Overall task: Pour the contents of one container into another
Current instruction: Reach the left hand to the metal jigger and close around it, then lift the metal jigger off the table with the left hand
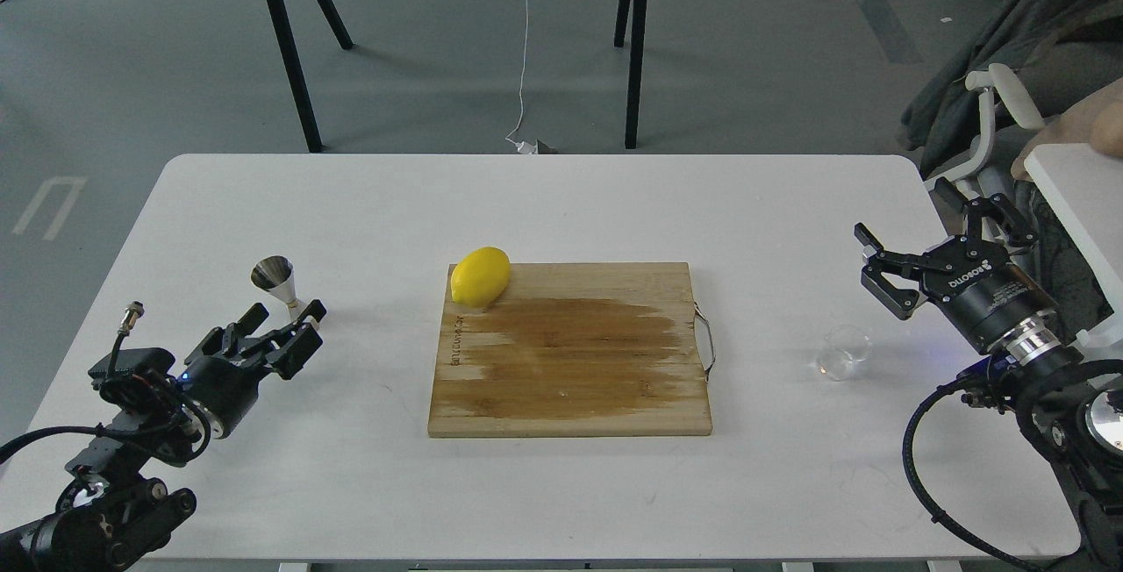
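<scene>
Nearest me on the left, my left gripper [281, 333] hangs low over the white table [561, 502], its fingers spread apart and empty, right at the foot of the steel jigger [282, 285]; whether a finger touches the base I cannot tell. The jigger stands upright with its mouth up, well left of the wooden cutting board [570, 348].

On the right, my right gripper [912, 265] hovers with its jaws wide and nothing between them, just behind the glass cup [844, 351], which sits on the table right of the board's metal handle [707, 340].

As I judge it, the step is reaching in to grasp the jigger. I would square the fingers on either side of its narrow waist and close gently there, since the thing looks top-heavy and a nudge at the base could tip it. The cup is clear and hard to read, so I would come down on it slowly.

Further back, a lemon [480, 275] rests on the board's far left corner, out of both paths.
</scene>
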Tool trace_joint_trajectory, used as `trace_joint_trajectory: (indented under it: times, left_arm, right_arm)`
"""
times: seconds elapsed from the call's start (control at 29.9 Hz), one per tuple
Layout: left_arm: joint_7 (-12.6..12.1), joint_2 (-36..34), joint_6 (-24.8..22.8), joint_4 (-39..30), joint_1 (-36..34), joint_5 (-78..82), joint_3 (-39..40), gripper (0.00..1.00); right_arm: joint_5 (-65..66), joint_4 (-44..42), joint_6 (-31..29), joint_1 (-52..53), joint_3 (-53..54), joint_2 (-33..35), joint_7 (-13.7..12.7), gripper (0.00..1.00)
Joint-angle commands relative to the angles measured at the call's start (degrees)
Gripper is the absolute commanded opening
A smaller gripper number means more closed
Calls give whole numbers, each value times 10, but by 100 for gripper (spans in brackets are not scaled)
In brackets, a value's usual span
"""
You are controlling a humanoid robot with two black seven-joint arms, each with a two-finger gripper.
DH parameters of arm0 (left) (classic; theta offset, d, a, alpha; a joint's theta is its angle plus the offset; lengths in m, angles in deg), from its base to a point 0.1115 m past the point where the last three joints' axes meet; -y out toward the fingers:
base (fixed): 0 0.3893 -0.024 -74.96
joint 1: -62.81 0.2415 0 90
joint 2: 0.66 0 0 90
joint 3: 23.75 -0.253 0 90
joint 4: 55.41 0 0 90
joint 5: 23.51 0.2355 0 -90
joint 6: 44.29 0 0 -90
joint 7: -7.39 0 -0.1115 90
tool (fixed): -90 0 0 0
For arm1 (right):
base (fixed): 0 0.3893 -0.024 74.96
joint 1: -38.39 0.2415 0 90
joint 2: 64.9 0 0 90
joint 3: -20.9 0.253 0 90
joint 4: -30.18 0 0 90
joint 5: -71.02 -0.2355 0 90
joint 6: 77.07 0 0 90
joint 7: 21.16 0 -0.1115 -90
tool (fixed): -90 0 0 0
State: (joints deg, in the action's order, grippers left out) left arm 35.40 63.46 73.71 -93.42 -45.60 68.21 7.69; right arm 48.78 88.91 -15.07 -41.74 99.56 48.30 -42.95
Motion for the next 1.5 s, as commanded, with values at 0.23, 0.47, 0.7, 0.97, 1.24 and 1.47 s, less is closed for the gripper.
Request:
trace_joint_trajectory:
  times: [0.23,0.47,0.7,0.97,1.24,1.47]
  left_arm:
    - [0,35,0,66,-29,-1,-2,98]
    - [0,69,0,112,-55,-1,-2,95]
    - [0,88,0,159,-73,-1,-23,82]
    - [0,108,0,197,-79,-1,-27,62]
    - [0,120,0,231,-88,-1,-28,27]
    - [0,120,0,232,-88,-1,-27,7]
  right_arm:
    - [0,0,0,0,0,0,0,99]
    - [0,1,0,1,0,0,0,99]
    - [0,1,0,0,0,1,0,99]
    - [0,1,0,-5,0,1,0,99]
    - [0,1,0,-7,0,1,0,99]
    - [0,0,0,-8,0,0,0,99]
